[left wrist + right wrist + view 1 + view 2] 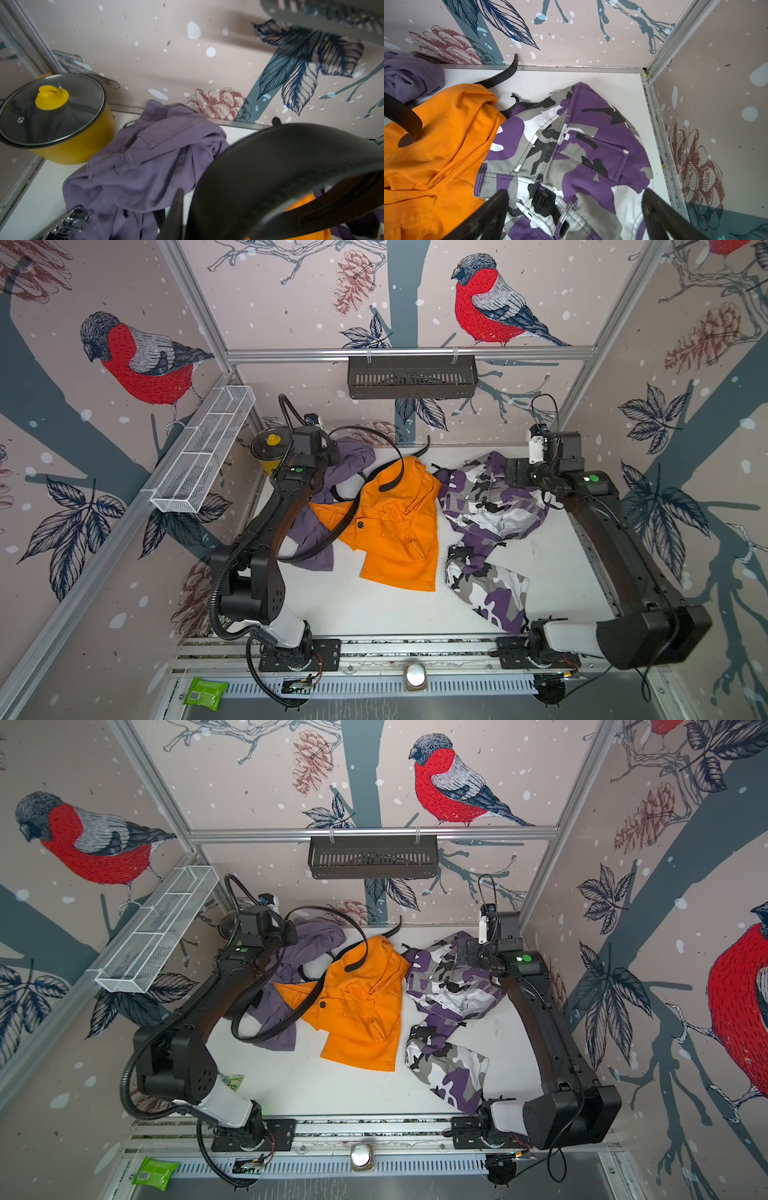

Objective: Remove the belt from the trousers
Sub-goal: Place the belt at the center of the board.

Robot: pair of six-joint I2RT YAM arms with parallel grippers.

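The right gripper (pixel 575 192) stands wide apart and grasps nothing; its fingers (pixel 492 209) hover over the camouflage trousers (pixel 591 145). Its arm lies stretched along the right edge of the table (pixel 374 605), with the wrist turned inward. For the left gripper (pixel 331 452) I cannot tell if it is released or clenched, because the black belt (pixel 280 166) covers it. The belt arcs up from there and curls down onto the orange trousers (pixel 395 539). The left arm is bent at the elbow, above the lilac trousers (pixel 145 166). Counted: two arms, three trousers, one yellow pot (pixel 83 149).
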